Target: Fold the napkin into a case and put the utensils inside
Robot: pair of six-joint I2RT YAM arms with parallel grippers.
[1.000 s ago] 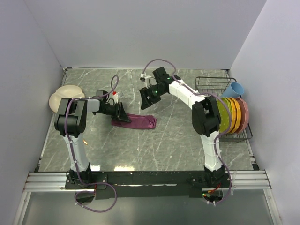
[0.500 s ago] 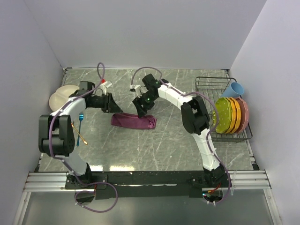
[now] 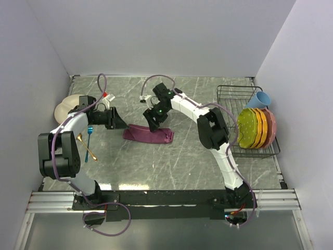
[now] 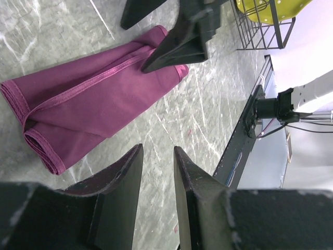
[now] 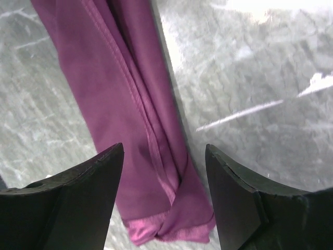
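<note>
- Folded maroon-purple cloth napkin (image 3: 148, 135), centre-left of tabletop: soft, limp, light; judged best pinched at its hemmed long edge.
- Hands: left gripper (image 4: 157, 151) narrow, empty; right gripper (image 5: 162, 151) wide, empty.

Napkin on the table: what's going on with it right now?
The napkin lies folded into a narrow strip. The right gripper is low over it, jaws wide open, nothing clamped. The left gripper hangs near the strip's left end, jaws slightly apart and empty. The fork and spoon lie on the table left of the strip, not yet inside.
</note>
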